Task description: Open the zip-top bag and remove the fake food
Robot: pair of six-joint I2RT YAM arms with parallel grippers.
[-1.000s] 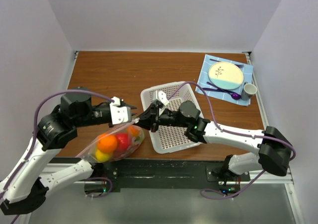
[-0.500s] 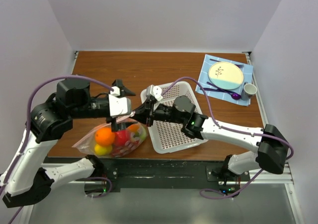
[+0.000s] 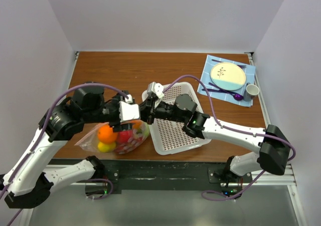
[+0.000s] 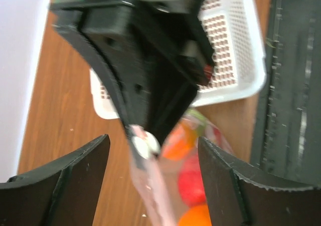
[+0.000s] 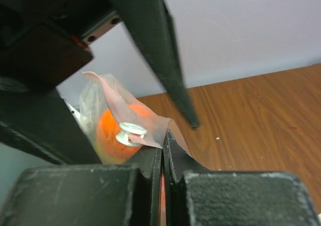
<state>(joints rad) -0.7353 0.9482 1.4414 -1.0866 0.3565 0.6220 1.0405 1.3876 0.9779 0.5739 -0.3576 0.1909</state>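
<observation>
Two end effectors meet at the zip-top bag (image 3: 89, 142): right end effector (image 5: 163, 142) pinching its pink strip (image 4: 151, 184), left end effector (image 4: 153, 148) spread wide astride it. Just beyond sits the fake food (image 3: 107, 134).

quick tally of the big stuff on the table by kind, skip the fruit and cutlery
zip-top bag: 1
white basket: 1
plate: 1
cup: 1
blue mat: 1
total: 5

You have a clear, crinkly plastic zip-top bag (image 3: 86, 142), glossy plastic fake food (image 3: 107, 134), a white perforated plastic basket (image 3: 175, 131) and a smooth wood-grain bench (image 3: 125, 75).
</observation>
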